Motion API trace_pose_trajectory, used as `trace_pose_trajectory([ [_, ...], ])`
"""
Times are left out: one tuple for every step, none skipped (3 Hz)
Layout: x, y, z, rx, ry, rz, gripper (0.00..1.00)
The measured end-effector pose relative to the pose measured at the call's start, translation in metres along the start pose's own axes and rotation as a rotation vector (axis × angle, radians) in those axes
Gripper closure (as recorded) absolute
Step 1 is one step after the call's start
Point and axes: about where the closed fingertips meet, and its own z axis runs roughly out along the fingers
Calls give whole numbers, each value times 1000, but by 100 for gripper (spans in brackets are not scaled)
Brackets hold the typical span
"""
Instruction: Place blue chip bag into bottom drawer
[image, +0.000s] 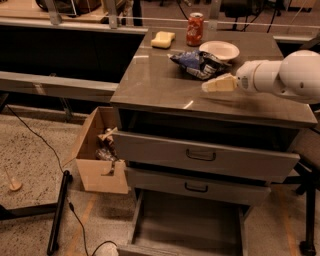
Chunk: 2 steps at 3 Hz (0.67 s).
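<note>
The blue chip bag (198, 62), crumpled dark blue foil with silver-white patches, lies on the cabinet top (165, 85) in front of the white bowl (219, 49). My gripper (212, 85) reaches in from the right on a white arm (285, 75). Its cream tips point left, just in front of and to the right of the bag, apart from it, and hold nothing. The bottom drawer (187, 225) is pulled out at floor level, and its grey floor is bare.
A yellow sponge (163, 39) and a red soda can (195, 29) stand at the back of the top. Two grey-fronted drawers (200, 155) with dark handles sit partly open above the bottom one. A cardboard box (97, 150) with clutter stands left of the cabinet. A cable (57, 215) lies on the floor.
</note>
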Motion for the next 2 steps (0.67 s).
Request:
trace_pose_trajectory([
  [-7,-9,22,21,-50,19,0],
  [-16,-24,36,46,-86,23,0],
])
